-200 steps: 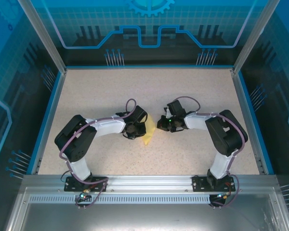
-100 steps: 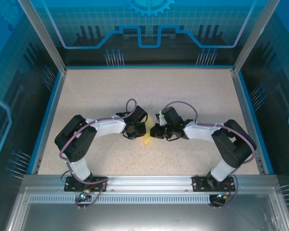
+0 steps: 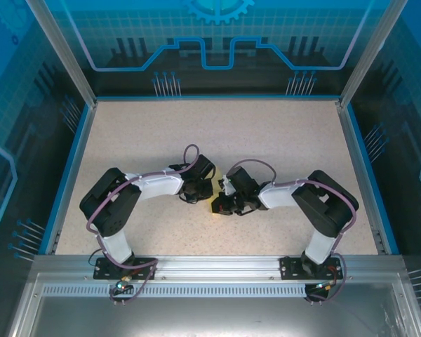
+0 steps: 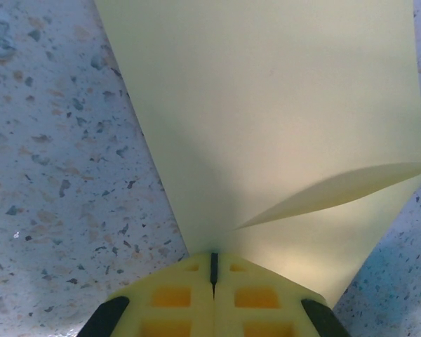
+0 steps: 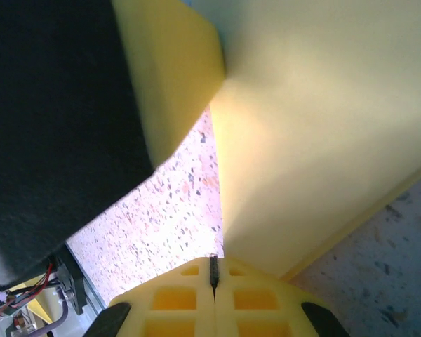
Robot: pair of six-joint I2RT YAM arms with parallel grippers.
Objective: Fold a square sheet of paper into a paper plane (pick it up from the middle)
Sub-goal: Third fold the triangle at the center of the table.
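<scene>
The yellow sheet of paper (image 4: pixel 266 105), folded and narrowing toward me, lies flat on the speckled table, with one flap lifting along a crease at its right. My left gripper (image 4: pixel 213 261) is shut, its tips resting on the paper's narrow end. In the right wrist view the same paper (image 5: pixel 323 126) spreads up and right, and my right gripper (image 5: pixel 213 270) is shut with its tips at the paper's edge. From above, the left gripper (image 3: pixel 199 189) and right gripper (image 3: pixel 222 203) meet over the paper (image 3: pixel 215 208), of which just a sliver shows.
The left gripper's yellow finger (image 5: pixel 172 77) and black body loom close at the upper left of the right wrist view. Speckled tabletop (image 3: pixel 217 133) stretches beyond the arms, bounded by a blue rim (image 3: pixel 77 168) and glass walls.
The right arm has swung left and nearer, bringing its gripper over to the paper beside the left gripper. The left arm has held still.
</scene>
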